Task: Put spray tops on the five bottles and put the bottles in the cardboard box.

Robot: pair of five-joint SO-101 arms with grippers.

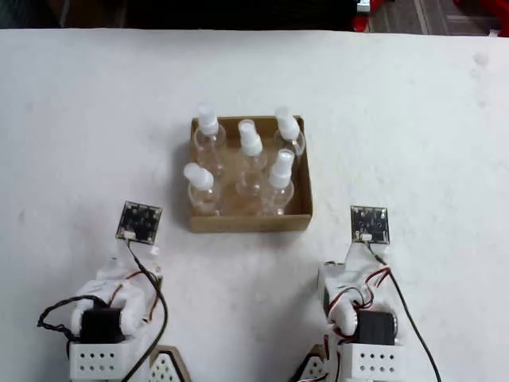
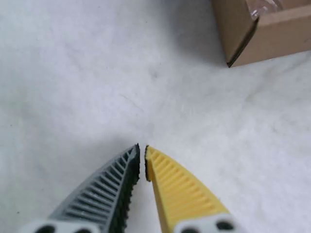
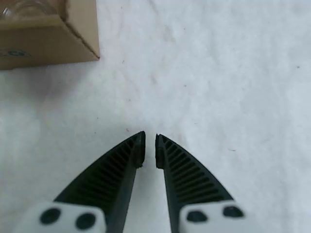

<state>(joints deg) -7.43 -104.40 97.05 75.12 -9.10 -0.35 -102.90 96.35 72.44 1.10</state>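
The cardboard box [image 1: 250,222] sits in the middle of the white table [image 1: 413,119]. All five clear bottles [image 1: 251,173] stand upright inside it, two along the far wall, one in the middle and two nearer the arms. They stand with gaps between them and the box walls keep them from tipping. Each wears a white spray top [image 1: 250,142], seated on its neck (none looks crooked from above).

Both arms are folded low at the near edge of the table, one on each side of the box and well apart from it. The left gripper [image 2: 142,153] hangs over bare tabletop with its grey and yellow jaws drawn almost together on nothing, a corner of the box ahead of it. The right gripper [image 3: 149,145] mirrors this, its black jaws a slit apart and empty. With no bottle outside the box, the job appears complete, and this parked pose suits it.
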